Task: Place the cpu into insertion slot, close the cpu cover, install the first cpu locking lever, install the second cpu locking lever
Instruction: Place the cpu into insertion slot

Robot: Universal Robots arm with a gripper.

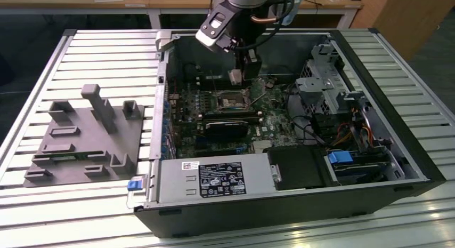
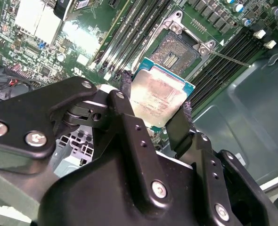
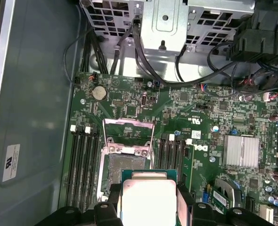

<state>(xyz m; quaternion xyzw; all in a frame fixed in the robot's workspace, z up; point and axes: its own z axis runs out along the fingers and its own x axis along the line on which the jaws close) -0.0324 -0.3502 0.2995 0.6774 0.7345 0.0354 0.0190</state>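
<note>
My gripper (image 2: 155, 101) is shut on the cpu (image 2: 160, 96), a flat square chip with a dull silver top and a green edge. Black fingers (image 2: 125, 92) clamp two opposite sides of it. In the first wrist view the cpu (image 3: 148, 197) hangs just off the insertion slot (image 3: 125, 167), whose dark contact field lies bare. The cpu cover (image 3: 128, 128), a thin silver frame, stands flipped open on the far side of the slot. In the exterior view my gripper (image 1: 242, 72) hovers inside the open computer case, a little above the insertion slot (image 1: 231, 101).
Black memory slots (image 3: 82, 165) flank the socket on both sides. A silver heatsink (image 3: 241, 150), cables (image 3: 143, 66) and a drive cage (image 1: 323, 82) crowd the case. A grey fixture plate (image 1: 85, 136) lies at the exterior view's left, and a power supply box (image 1: 206, 178) sits at the case front.
</note>
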